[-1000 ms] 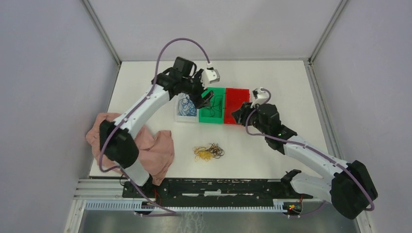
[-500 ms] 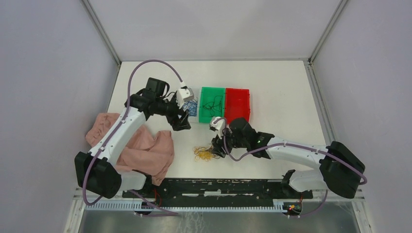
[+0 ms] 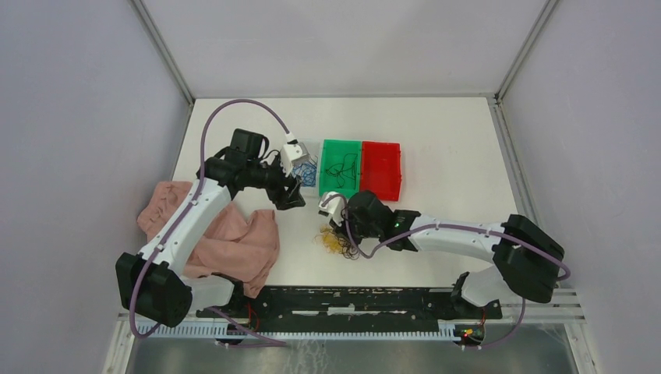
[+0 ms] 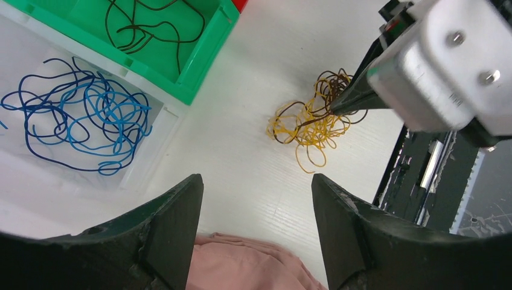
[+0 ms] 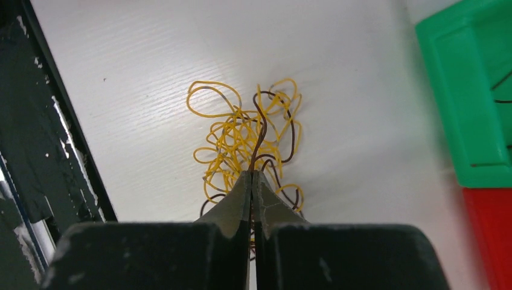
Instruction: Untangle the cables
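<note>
The cables lie as a small yellow and dark brown tangle (image 3: 335, 241) on the white table, seen too in the left wrist view (image 4: 309, 124) and the right wrist view (image 5: 241, 136). My right gripper (image 5: 252, 175) is shut on one dark brown cable (image 5: 259, 130) at the tangle's right side, tips down at the table (image 3: 337, 228). My left gripper (image 4: 256, 184) hangs open and holds nothing. It is over bare table (image 3: 292, 199), between the white bin and the pink cloth.
A white bin (image 4: 151, 158) holds blue cables (image 4: 78, 118). A green bin (image 4: 205, 60) beside it holds black cables (image 4: 151, 30), and a red bin (image 3: 380, 164) stands to its right. A pink cloth (image 3: 234, 241) lies at the left front. A black rail (image 3: 351, 300) runs along the near edge.
My right arm swung from the bins down to the tangle and its jaws shut on a brown cable. My left arm drew back from the green bin to the white bin's near side.
</note>
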You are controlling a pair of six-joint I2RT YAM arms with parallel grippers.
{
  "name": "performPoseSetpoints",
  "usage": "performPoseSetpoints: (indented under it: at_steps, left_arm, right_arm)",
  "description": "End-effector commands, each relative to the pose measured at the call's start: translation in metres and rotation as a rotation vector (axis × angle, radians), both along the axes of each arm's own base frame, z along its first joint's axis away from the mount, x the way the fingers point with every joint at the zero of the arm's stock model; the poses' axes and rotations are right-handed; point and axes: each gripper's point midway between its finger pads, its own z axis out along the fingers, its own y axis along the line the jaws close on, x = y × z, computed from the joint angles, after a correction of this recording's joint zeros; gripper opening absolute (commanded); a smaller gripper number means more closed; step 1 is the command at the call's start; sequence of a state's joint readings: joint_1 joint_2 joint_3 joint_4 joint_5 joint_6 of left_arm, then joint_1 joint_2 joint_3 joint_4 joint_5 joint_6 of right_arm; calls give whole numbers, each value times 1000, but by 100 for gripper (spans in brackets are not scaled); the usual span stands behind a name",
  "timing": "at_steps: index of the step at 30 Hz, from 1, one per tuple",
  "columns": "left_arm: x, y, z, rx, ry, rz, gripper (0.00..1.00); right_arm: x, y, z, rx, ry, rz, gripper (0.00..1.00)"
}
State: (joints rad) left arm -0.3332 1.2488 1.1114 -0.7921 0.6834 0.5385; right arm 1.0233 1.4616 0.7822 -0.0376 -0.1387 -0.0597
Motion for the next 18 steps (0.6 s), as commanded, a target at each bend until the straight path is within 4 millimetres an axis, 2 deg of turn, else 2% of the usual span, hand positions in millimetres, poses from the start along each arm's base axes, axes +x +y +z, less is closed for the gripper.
performPoseSetpoints:
  at_steps: [1,7,11,18]
  left_arm:
    - [3,-3,15,-44,-36,12,73]
    - [-1,-7,15,-61,-29,-18,69]
    - [-14,-13,18,-98,2,-78,66]
    - [-45,-31,29,-176,57,-219,52]
  right_arm:
    - [23,7,58,204,-91,-117,0]
    - [21,6,93,359,-28,-132,0]
    - [20,7,113,455,17,-140,0]
    - [13,31,136,585,149,-94,0]
